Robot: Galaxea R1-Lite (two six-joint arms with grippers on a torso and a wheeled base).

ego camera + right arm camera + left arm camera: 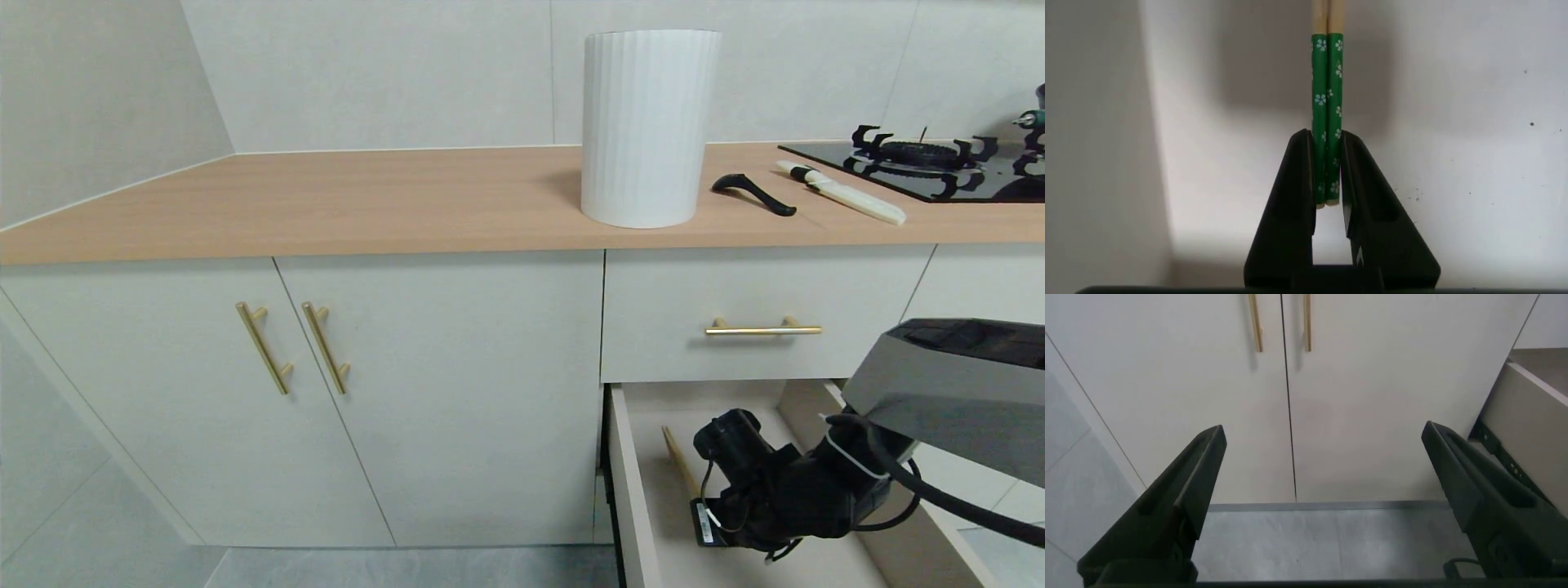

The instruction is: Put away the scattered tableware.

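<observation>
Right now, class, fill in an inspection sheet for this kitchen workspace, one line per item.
Surface: wooden countertop.
Job's things: chopsticks held by the right gripper down in the open drawer; black utensil and pale utensil lie on the countertop.
Clutter: white ribbed canister upright on the countertop.
Grippers: right gripper shut on the chopsticks; left gripper open, holding nothing, facing the cabinet doors.
Cables: black cable loops along the right arm.
Surroundings: gas hob at the far right; tiled wall.
</observation>
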